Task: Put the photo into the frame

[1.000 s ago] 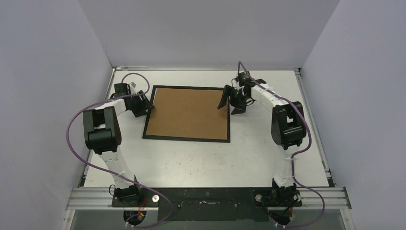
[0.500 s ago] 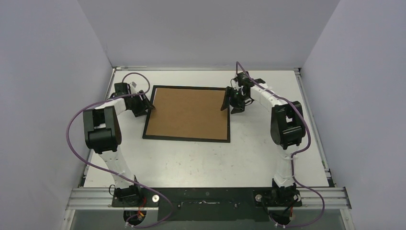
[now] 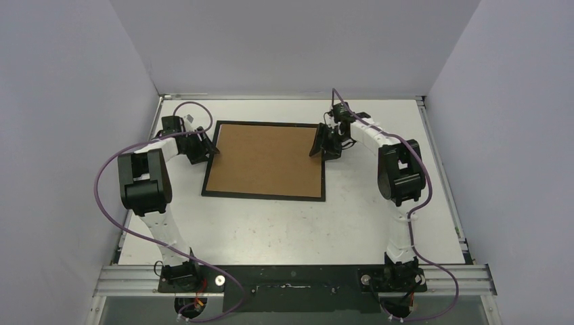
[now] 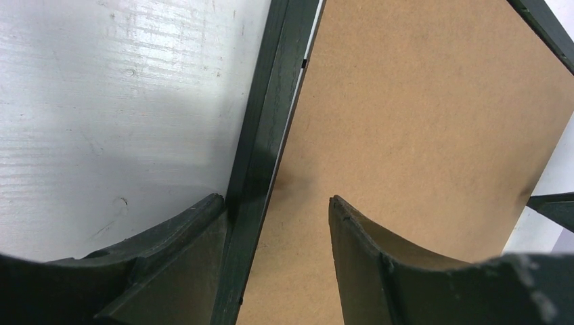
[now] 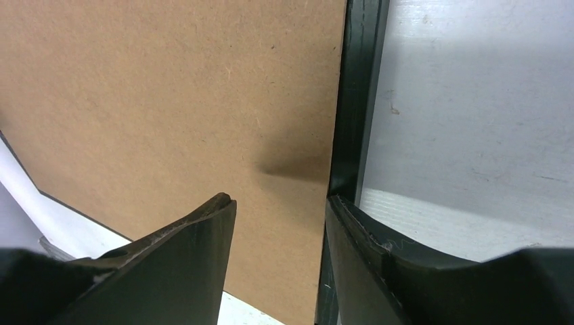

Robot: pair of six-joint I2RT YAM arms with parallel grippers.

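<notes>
Seemingly to steady the frame (image 3: pixel 264 197), my left gripper (image 4: pixel 275 198) and right gripper (image 5: pixel 278 198) sit at opposite rails, fingers apart, apparently clamping nothing.

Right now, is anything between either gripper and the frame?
Nothing visible. The left gripper straddles the left rail of the frame, the right gripper its right rail, each with one finger over the brown backing.

A black frame (image 3: pixel 264 196) lies flat on the white counter (image 3: pixel 284 230), filled by a brown backing board (image 3: pixel 267 159). The left arm's fingers (image 3: pixel 208 150) sit at its left rail, the right arm's fingers (image 3: pixel 316 145) at its right rail.
</notes>
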